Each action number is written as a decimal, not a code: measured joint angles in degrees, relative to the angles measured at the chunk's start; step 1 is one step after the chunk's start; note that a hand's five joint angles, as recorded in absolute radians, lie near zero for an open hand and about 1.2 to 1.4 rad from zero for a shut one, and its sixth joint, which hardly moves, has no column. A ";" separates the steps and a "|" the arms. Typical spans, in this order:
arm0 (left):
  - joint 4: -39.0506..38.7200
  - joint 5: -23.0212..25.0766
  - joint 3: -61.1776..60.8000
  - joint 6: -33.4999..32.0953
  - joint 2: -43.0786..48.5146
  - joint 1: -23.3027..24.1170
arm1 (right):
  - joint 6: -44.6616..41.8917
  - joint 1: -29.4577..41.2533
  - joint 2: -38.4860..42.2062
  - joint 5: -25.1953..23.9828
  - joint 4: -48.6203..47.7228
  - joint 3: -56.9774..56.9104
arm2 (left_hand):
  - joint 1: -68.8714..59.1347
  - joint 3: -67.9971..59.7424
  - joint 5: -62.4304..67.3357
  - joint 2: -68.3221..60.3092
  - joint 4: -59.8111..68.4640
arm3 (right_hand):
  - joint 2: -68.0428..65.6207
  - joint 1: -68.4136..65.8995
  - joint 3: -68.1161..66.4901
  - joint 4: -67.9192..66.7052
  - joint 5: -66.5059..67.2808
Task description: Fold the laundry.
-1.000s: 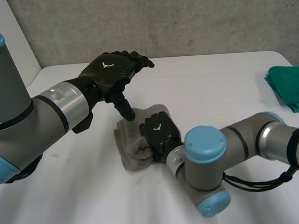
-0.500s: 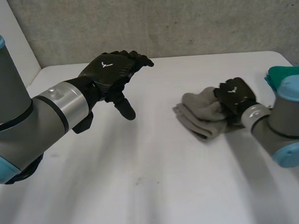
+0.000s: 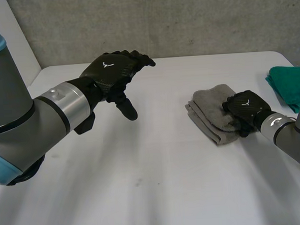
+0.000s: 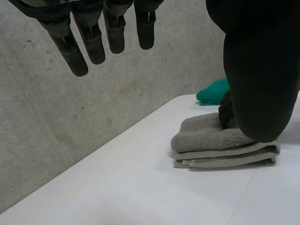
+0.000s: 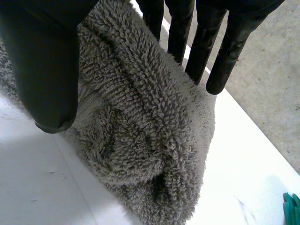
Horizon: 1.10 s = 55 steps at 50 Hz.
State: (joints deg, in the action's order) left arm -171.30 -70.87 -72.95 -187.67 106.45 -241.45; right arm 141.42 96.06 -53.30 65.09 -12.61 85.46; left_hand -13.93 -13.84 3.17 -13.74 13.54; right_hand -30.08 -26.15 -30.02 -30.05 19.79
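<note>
Grey towel [image 3: 210, 108]: folded, near the table's [image 3: 144, 184] right edge.
Left hand [image 3: 114, 74]: raised over the table, fingers loosely extended, empty.
Right hand [image 3: 245, 108]: straight fingers lying on the towel's right end.

A bare lab or test room: a plain white tabletop [image 3: 160, 193] against a raw concrete wall [image 3: 185, 18].

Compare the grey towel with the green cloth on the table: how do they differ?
The grey towel is dull grey terry; the green cloth is bright green. The grey towel lies in folded layers with the right hand resting on it; the green cloth sits untouched at the table's right edge. Both rest on the white table.
</note>
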 measured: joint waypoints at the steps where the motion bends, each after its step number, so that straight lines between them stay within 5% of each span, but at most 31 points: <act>1: 0.00 0.00 -0.04 0.00 0.02 0.06 | -0.02 -0.13 -0.26 0.04 -0.07 0.27 | 0.00 0.00 0.00 0.00 0.00 | 0.44 0.38 0.52 0.60 -0.49; 22: -0.09 0.03 -0.72 -0.05 0.08 0.01 | -0.49 -0.24 0.76 0.05 -1.57 0.74 | 0.00 0.00 0.00 0.00 0.00 | 5.10 3.85 5.65 6.67 -6.49; 43: -0.09 0.03 -0.77 0.03 0.16 -0.19 | -0.06 0.35 5.43 0.63 -6.47 -3.92 | 0.00 0.00 0.00 0.00 0.00 | -3.14 -1.71 -3.25 -3.02 1.32; 50: -0.09 0.03 -0.93 0.03 0.17 -0.36 | 0.05 0.37 7.05 0.90 -6.26 -6.76 | 0.00 0.00 0.00 0.00 0.00 | -30.42 -21.96 -30.14 -30.37 26.08; 55: -0.09 0.03 -1.22 0.03 0.17 -0.36 | 0.02 0.35 7.33 0.72 -5.98 -7.25 | 0.00 0.00 0.00 0.00 0.00 | -36.14 -25.06 -34.42 -36.85 30.82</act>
State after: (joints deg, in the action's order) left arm -171.39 -70.84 -74.17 -187.64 106.61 -241.81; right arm 141.44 96.41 -45.96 65.81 -18.59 78.21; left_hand -13.93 -13.84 3.17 -13.74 13.55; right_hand -66.22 -51.22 -64.44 -66.90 50.61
